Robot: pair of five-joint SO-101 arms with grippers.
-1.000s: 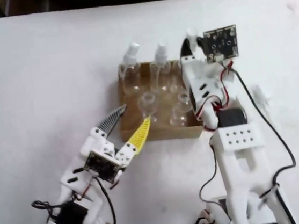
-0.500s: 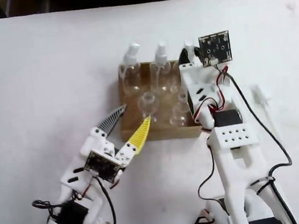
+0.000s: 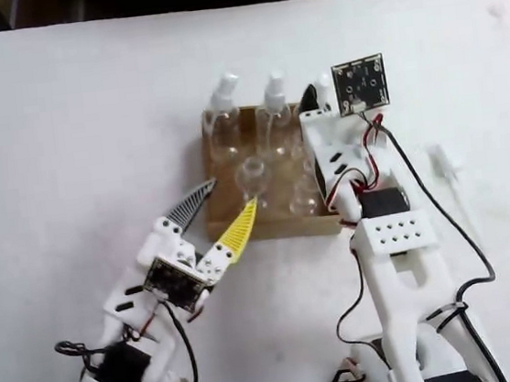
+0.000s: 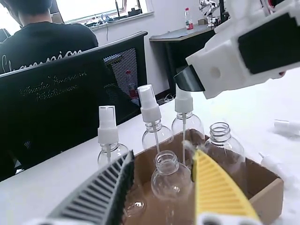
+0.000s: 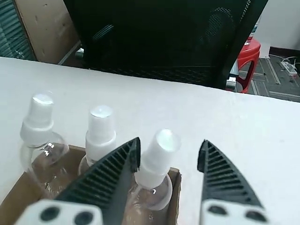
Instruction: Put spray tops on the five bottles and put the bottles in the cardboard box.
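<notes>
Five clear, round bottles (image 3: 228,134) stand in the brown box (image 3: 277,226) on the white counter (image 3: 64,130). Three at the back wear white spray tops (image 5: 100,125) — the two in front have bare, open necks (image 4: 167,160). The right end effector (image 5: 170,142) is open around the corner bottle's top. The left end effector (image 3: 233,193) is open too, holding nothing, at the box's front. Two loose tops lie on the counter.

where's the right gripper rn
The right gripper is over the far right corner of the cardboard box in the high view, open on either side of the corner bottle, next to the two other capped bottles.
</notes>
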